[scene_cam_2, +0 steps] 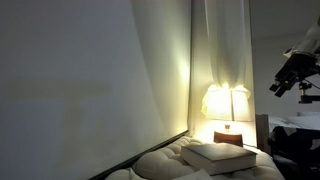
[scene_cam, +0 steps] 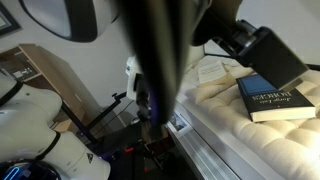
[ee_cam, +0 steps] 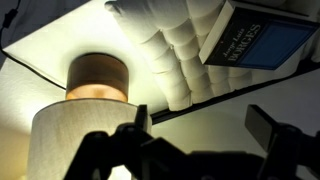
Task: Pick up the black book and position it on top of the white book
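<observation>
The black book (scene_cam: 270,98) lies flat on the quilted cream mattress (scene_cam: 240,125), dark blue cover with white lettering facing up. It also shows at the top right of the wrist view (ee_cam: 262,42). The thin white book (scene_cam: 214,70) lies just behind it on the mattress. My gripper (ee_cam: 200,130) is open and empty, with dark fingers at both sides of the wrist view. It hangs in the air above and apart from the books (scene_cam_2: 283,84). In an exterior view a thick book (scene_cam_2: 226,155) lies on the bed, its cover colour unclear.
A lit table lamp (scene_cam_2: 226,103) with a cream shade stands beside the bed, and it shows at the left of the wrist view (ee_cam: 85,130). My own arm (scene_cam: 160,70) blocks the middle of an exterior view. A curtain (scene_cam_2: 215,45) hangs behind the lamp.
</observation>
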